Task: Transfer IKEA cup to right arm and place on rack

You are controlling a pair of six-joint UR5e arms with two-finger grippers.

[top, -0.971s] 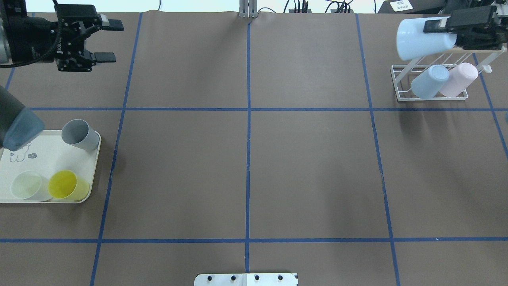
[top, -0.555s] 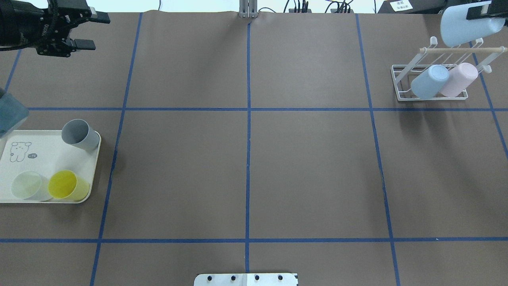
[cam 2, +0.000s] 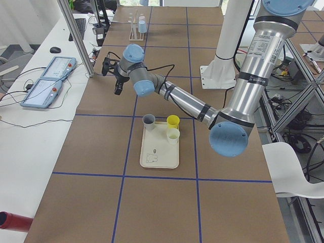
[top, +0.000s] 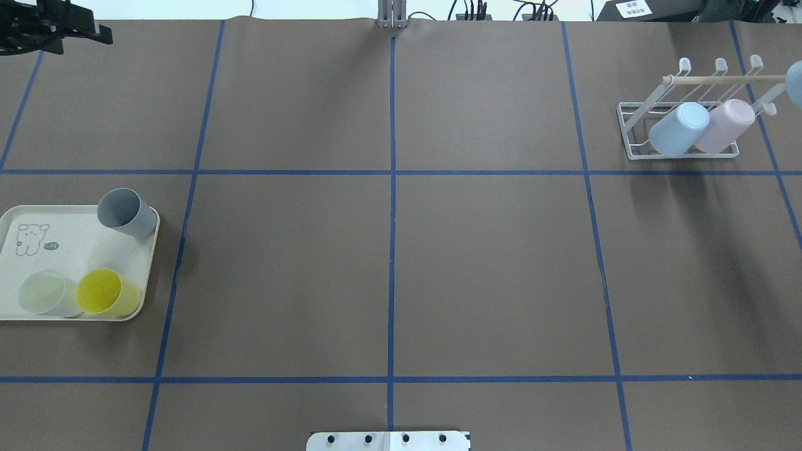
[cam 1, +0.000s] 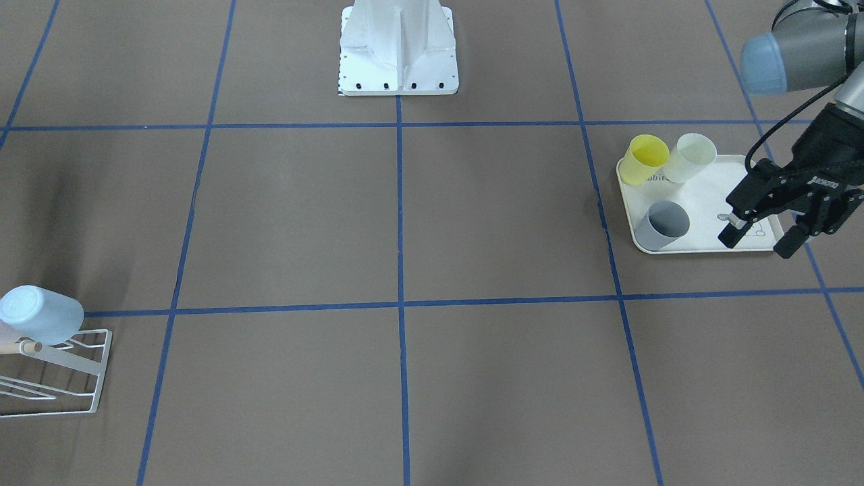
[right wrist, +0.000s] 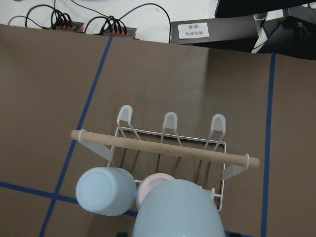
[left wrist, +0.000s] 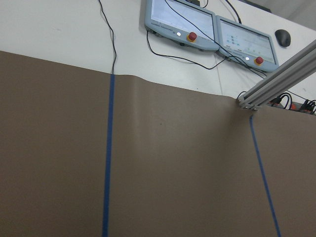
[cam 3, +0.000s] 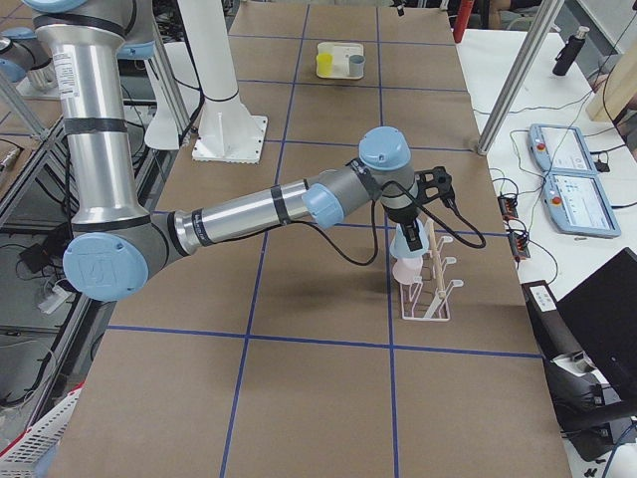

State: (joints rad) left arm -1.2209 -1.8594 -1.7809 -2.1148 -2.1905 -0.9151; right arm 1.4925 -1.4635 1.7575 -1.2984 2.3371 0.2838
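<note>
The IKEA cup point(right wrist: 177, 210), light blue, hangs upside down in the air just over the near side of the white wire rack point(right wrist: 163, 148). It shows as a sliver at the overhead view's right edge point(top: 796, 81) and above the rack's dowel point(cam 1: 40, 314). My right gripper point(cam 3: 408, 224) is shut on it, with its fingers mostly hidden. A blue cup point(top: 678, 128) and a pink cup point(top: 723, 125) sit on the rack point(top: 633, 147). My left gripper point(cam 1: 759, 241) is open and empty, raised high at the far left corner point(top: 62, 31).
A cream tray point(top: 75, 250) at the left holds a grey cup point(top: 125, 212), a yellow cup point(top: 103, 291) and a pale cup point(top: 45, 292). Blue tape lines cross the brown table cover. Control pendants point(left wrist: 212, 24) lie past the far edge.
My right gripper has carried the light blue cup rightward, almost out of the overhead view. The left arm has drawn back into the top-left corner, off the tray.
</note>
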